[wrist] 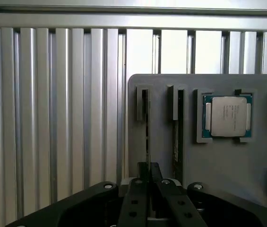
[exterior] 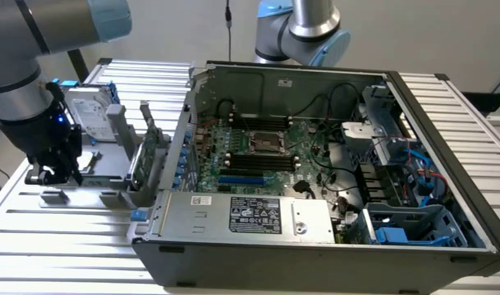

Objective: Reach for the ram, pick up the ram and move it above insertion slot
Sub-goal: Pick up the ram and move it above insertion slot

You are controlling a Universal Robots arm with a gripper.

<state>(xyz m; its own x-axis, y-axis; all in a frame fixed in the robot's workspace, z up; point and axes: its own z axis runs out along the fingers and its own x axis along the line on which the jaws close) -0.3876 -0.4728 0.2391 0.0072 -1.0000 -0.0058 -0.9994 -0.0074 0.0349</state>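
Observation:
The ram point(wrist: 146, 118) is held on edge just above the grey holder block point(wrist: 218, 165), seen as a thin dark line. My gripper point(wrist: 149, 172) sits over the ram's near end, its two black fingers point(wrist: 135, 203) drawn together on the stick's edge. In the exterior view my gripper point(exterior: 59, 178) is low over the holder point(exterior: 102, 181) at the exterior view's left, beside the open computer case point(exterior: 315, 246). The black memory slots point(exterior: 262, 161) lie on the green motherboard inside the case.
A second thin stick point(wrist: 176, 137) stands in the neighbouring holder slot, and a processor chip point(wrist: 228, 116) lies in a recess. A hard drive point(exterior: 90, 114) and a green expansion card point(exterior: 147, 153) stand upright on the holder. Another arm point(exterior: 303, 31) rises behind the case.

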